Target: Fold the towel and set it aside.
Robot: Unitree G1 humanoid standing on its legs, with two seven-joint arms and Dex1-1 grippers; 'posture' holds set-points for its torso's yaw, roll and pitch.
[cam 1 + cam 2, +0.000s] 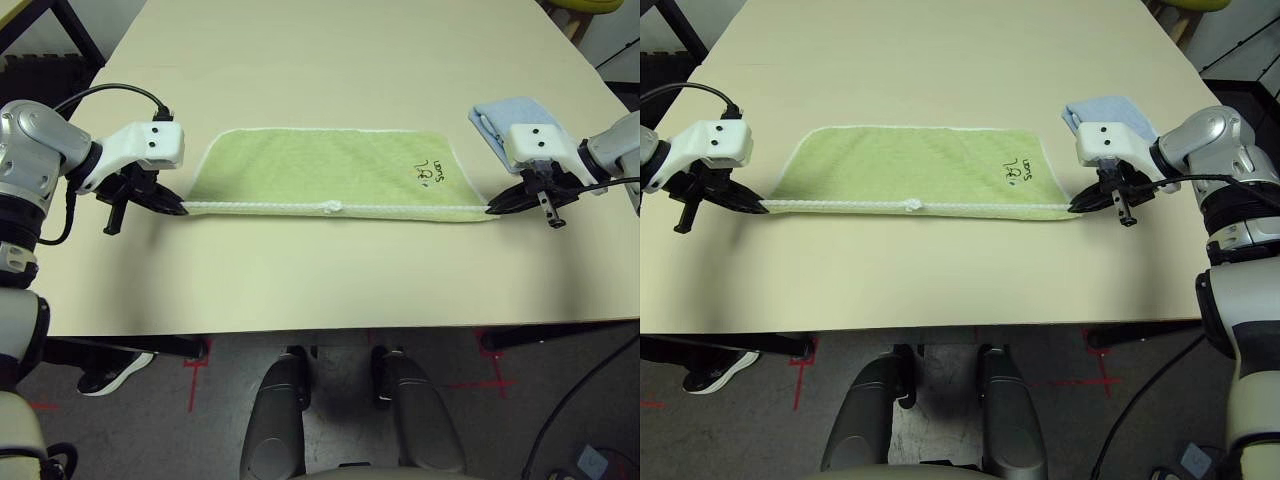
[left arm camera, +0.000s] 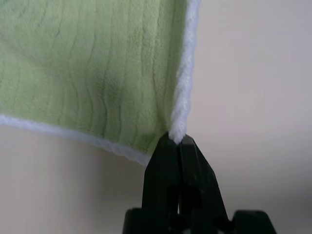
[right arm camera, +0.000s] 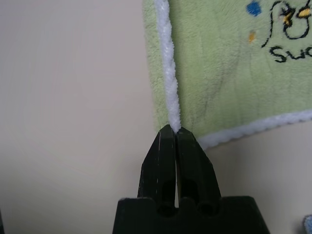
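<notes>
The light green towel (image 1: pixel 320 170) lies folded lengthwise across the middle of the table, white stitched edging along its near side and a small embroidered mark (image 1: pixel 433 172) near its right end. My left gripper (image 1: pixel 176 208) is shut on the towel's near left corner (image 2: pixel 178 134). My right gripper (image 1: pixel 494 209) is shut on the near right corner (image 3: pixel 171 124). Both pinch the white edging low at the tabletop, and the near edge runs straight between them. A small knot or loop (image 1: pixel 334 207) sits midway along that edge.
A smaller light blue folded cloth (image 1: pixel 505 118) lies just behind my right gripper, apart from the towel's far right end. The beige table (image 1: pixel 320 280) has bare surface in front of and behind the towel. Its front edge runs below the grippers.
</notes>
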